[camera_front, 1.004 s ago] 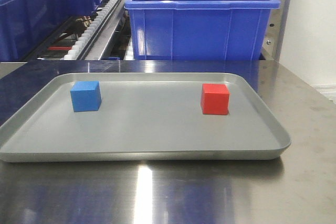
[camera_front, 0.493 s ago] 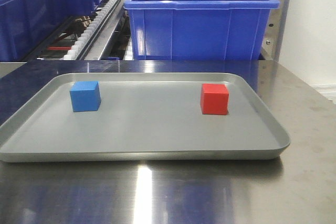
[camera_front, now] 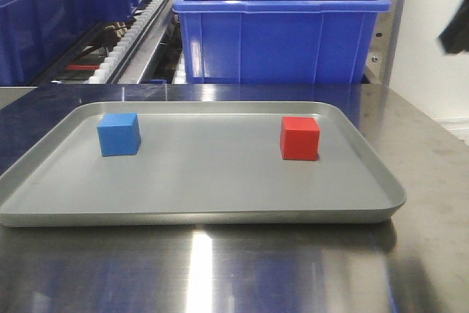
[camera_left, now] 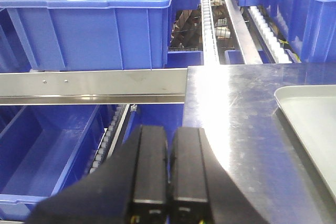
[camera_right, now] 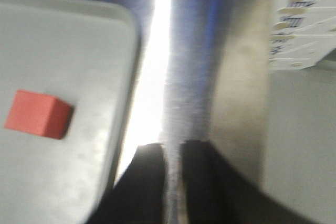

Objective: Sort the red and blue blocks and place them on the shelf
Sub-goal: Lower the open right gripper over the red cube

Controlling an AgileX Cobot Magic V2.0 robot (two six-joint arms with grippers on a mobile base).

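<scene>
One dark shape [camera_front: 453, 6]: blurred, cut off at upper right, unidentifiable.
Right gripper [camera_right: 172, 148]: smeared; jaws nearly together, empty.
Left gripper [camera_left: 168, 129]: jaws together, empty, above the edge of the table [camera_left: 236, 108].
Blue bin [camera_front: 282, 31]: on shelf [camera_left: 94, 85], behind tray [camera_front: 220, 210].
Red block [camera_front: 300, 138]: matte cube, tray's right.
Blue block [camera_front: 119, 134]: tray's left, well apart.

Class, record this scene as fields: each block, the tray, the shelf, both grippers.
Blue block: on tray, left side
Red block: on tray, right side, apart from blue
Tray: on steel table
Shelf: behind table, holds blue bins, no blocks seen on it
Left gripper: shut, empty, left of tray
Right gripper: blurred, empty, beside tray's right edge
</scene>
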